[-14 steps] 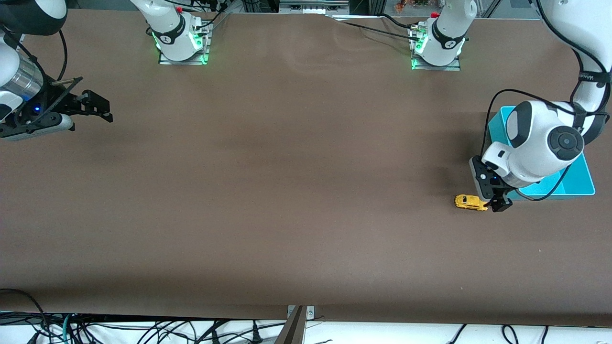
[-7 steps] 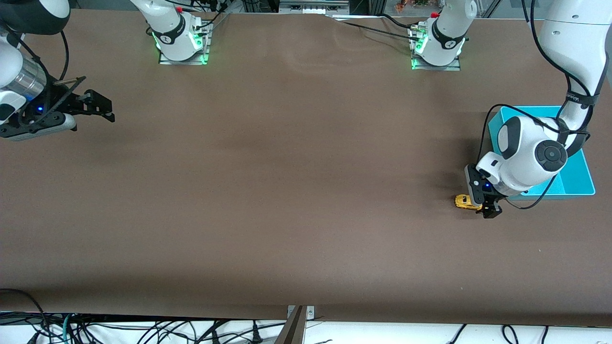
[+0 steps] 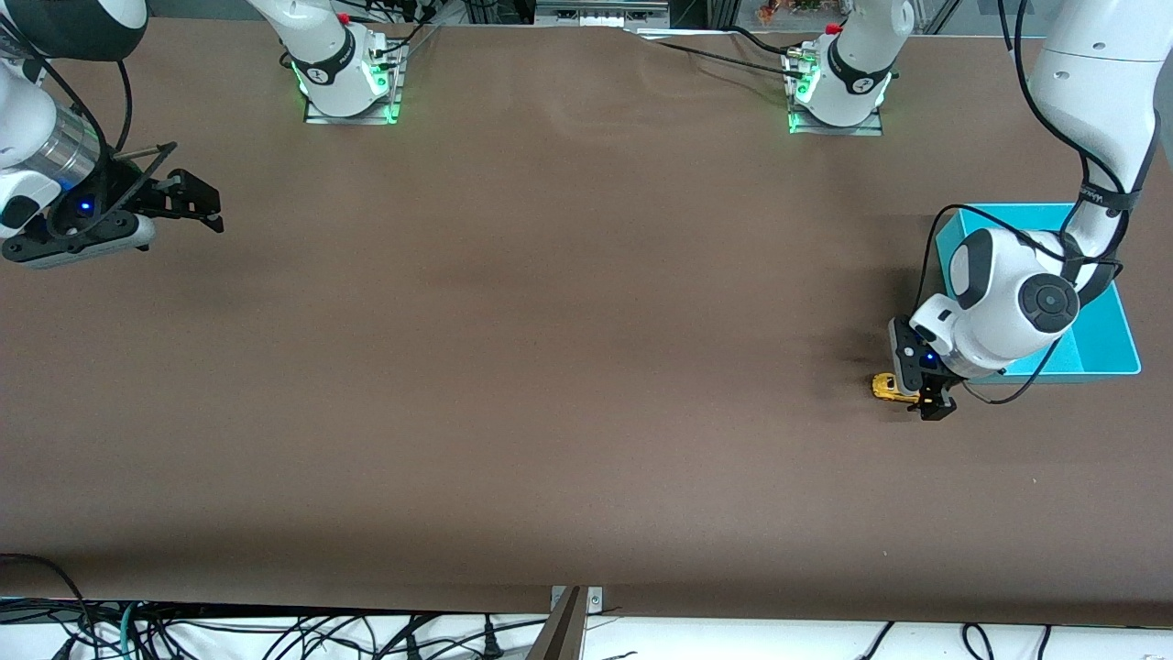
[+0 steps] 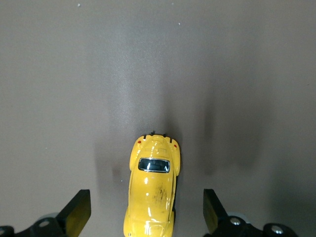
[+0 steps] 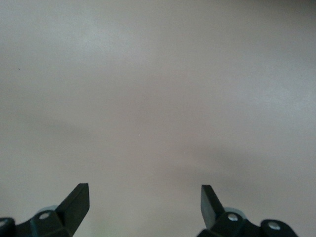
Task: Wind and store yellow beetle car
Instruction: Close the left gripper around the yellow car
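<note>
Right pincer hangs over the table near the right arm's end, fingers spread wide and holding nothing; that arm waits. Toward the left arm's end, the yellow beetle car stands on its wheels on the table, just beside the teal bin (no legible writing on either). Left pincer is low over the car, fingers wide apart, flanking the body without touching it.
</note>
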`<state>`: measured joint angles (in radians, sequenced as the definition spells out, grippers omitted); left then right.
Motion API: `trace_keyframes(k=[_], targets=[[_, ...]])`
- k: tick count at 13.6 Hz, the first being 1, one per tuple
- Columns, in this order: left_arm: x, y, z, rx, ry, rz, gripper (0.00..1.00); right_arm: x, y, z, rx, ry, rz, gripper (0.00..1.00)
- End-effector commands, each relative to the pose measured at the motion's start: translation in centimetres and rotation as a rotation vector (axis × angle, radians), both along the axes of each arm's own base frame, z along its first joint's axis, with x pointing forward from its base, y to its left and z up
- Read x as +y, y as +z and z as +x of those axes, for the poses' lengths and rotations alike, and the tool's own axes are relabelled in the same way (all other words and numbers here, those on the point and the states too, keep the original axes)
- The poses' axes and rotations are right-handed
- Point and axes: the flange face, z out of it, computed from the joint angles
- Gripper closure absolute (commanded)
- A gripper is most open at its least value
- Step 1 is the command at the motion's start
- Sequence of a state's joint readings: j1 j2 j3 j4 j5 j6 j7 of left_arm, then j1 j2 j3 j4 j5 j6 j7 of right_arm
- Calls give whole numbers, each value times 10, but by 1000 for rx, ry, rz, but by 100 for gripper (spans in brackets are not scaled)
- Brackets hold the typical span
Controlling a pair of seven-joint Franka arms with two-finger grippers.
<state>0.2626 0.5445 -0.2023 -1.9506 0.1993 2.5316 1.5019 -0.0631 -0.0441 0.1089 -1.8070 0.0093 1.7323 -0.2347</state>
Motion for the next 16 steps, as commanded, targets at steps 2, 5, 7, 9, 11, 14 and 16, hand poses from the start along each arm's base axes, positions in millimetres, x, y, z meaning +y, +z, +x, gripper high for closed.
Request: trace_keyframes(k=[2, 5, 7, 9, 11, 14, 16], targets=[[8, -11, 3, -13, -23, 14, 0, 4, 5, 3, 11, -5, -2, 0], [9, -19, 2, -16, -22, 10, 0, -3, 5, -1, 31, -17, -3, 0], [9, -21, 2, -13, -22, 9, 7, -7, 7, -2, 30, -21, -6, 0], [9, -19, 3, -16, -17, 8, 43, -9, 7, -1, 32, -26, -7, 0], [10, -18, 3, -16, -4, 3, 76, -8, 7, -1, 32, -24, -9, 0], [10, -15, 3, -16, -8, 5, 95, -8, 6, -1, 33, -24, -10, 0], [9, -3, 4, -3, -7, 10, 95, -8, 7, -1, 32, -24, -10, 0]])
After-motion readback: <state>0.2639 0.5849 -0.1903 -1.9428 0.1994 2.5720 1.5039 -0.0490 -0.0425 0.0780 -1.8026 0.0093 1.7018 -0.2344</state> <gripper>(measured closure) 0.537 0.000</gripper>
